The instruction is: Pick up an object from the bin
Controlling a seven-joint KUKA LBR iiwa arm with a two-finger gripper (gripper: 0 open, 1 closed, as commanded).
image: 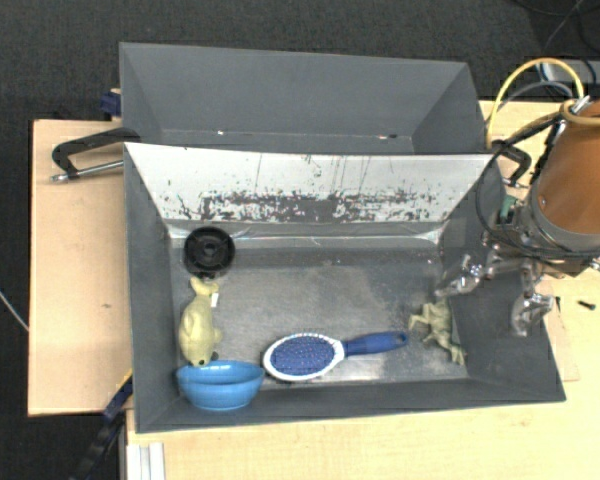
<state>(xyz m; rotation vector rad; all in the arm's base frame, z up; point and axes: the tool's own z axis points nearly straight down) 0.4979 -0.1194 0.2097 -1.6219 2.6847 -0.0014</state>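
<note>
Status for you: gripper (497, 296) is at the right wall of the bin (310, 158), up on the slope of that wall rather than down on the floor. Fingers (467, 280) are spread apart with bare wall showing between them, so nothing is in the grasp. One finger hangs inside the right wall, the other sits out toward the right rim.

Closest item to it is the olive toy (438, 330), a small limbed figure on the floor in the front-right corner, just below the inner finger. You can't tell from here whether finger and toy touch.

Other items:
- Blue brush (315, 355) lies along the front edge, head to the left, handle tip near the olive toy.
- Blue bowl (218, 384) is in the front-left corner, just beside the brush head.
- Yellow toy (198, 326) lies against the left wall, just behind the bowl.
- Black disc (208, 250) is in the back-left corner, just behind the yellow toy.
</note>
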